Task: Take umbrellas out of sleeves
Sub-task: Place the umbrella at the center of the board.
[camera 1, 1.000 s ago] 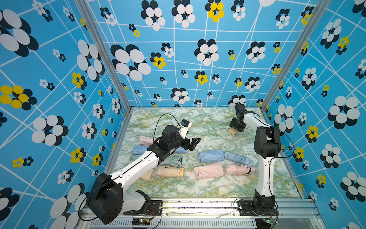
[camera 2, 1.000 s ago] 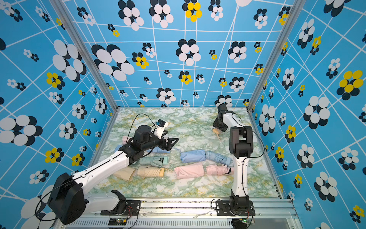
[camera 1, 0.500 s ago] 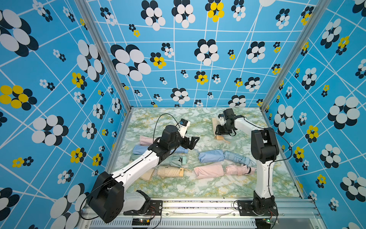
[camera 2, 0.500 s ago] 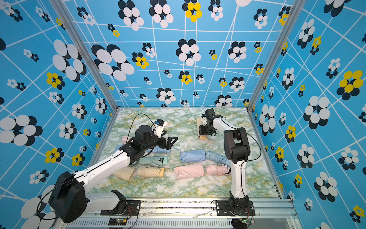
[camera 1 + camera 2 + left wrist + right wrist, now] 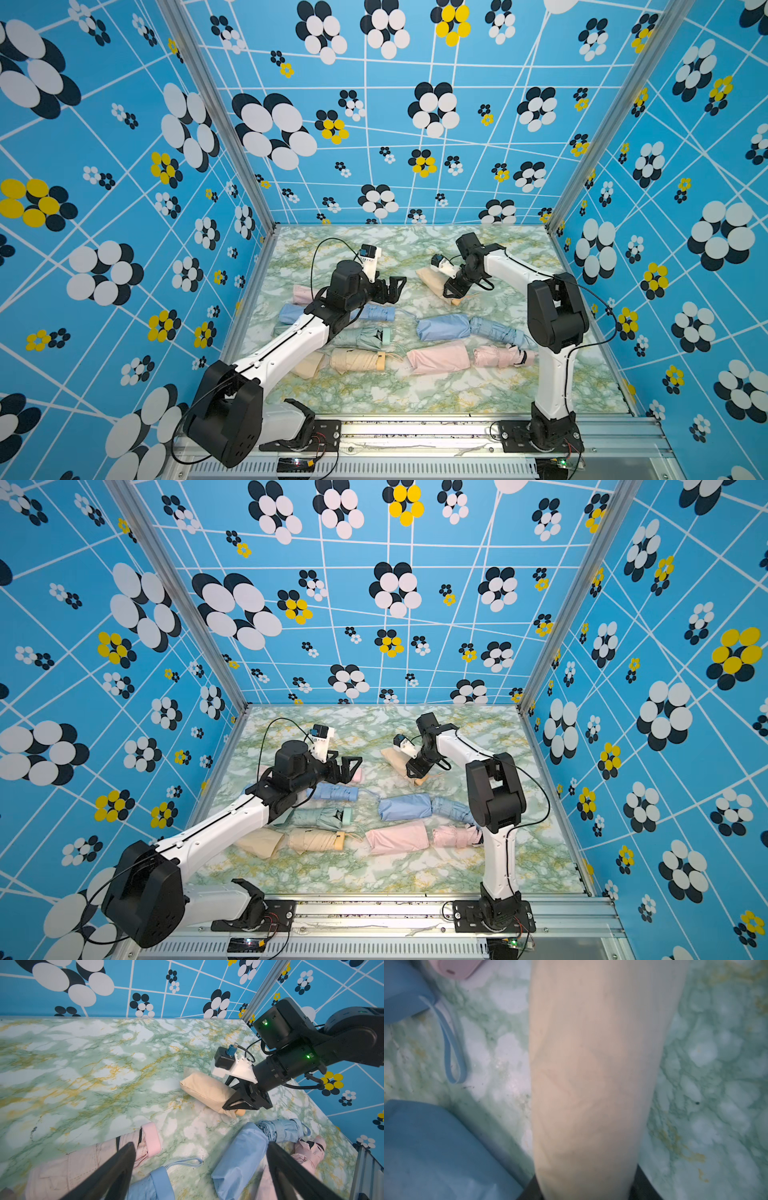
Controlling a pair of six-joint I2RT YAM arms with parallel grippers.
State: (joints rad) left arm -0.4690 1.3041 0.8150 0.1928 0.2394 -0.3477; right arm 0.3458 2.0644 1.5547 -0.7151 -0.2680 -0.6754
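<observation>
Swinging inward since a second ago, right claw (image 5: 452,291) is clamping the beige sleeve (image 5: 429,277) near its mouth; the sleeve is running straight out ahead of it, free end facing the left claw (image 5: 395,289), gaping open nearby.

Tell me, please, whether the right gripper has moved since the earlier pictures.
Yes: the right gripper, shut on the beige sleeve, has swung leftward, away from the right rear corner post.

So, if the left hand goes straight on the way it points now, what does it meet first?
Probably the beige sleeve that the right hand grips. The open left hand points towards it, though their relative height is unclear.
</observation>
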